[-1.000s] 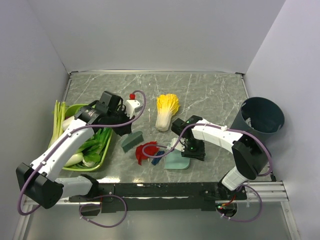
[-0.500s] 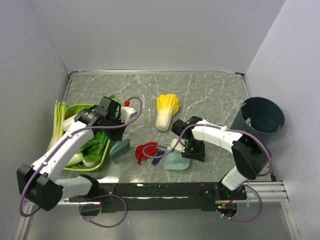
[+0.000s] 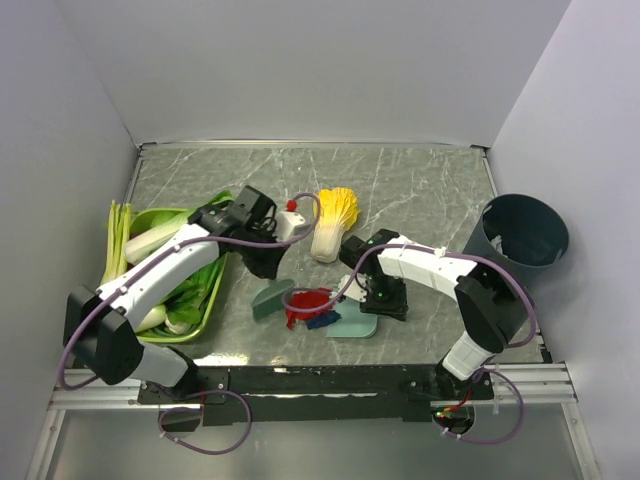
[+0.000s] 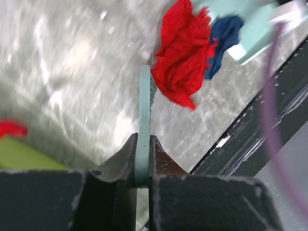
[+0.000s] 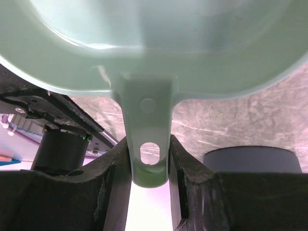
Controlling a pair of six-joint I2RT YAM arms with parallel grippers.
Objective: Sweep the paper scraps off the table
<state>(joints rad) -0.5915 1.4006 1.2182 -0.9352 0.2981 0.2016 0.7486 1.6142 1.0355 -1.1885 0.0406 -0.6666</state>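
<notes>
Paper scraps [image 3: 305, 303]: one crumpled red wad [image 4: 185, 62] and one smaller dark blue wad [image 4: 224, 38], touching each other, at the near middle of the tabletop [image 3: 420, 180], between brush and dustpan; no white scraps made out. Handling, as judged: very light, soft and springy, likely to roll, flutter or snag in bristles rather than slide cleanly; nothing fragile; poor candidates for a direct pinch, better pushed low and slow from the left side with the brush edge, pan lip pressed flat to the tabletop against anything slipping underneath. Left claw [image 4: 143, 144]: narrow, clamped on the thin pale green back of the brush [image 3: 272, 297], bristles at the left edge of the red wad. Right claw [image 5: 149, 154]: partly closed, gripping the handle of the pale green dustpan [image 5: 159, 43], pan mouth facing left, blue wad at its lip. Step in hand, as judged: sweeping both wads rightward into the pan, not yet done. Also present: dark bin [image 3: 525, 232] at the right edge, well apart from the wads; napa cabbage [image 3: 333, 222] farther back, outside the sweep path.
</notes>
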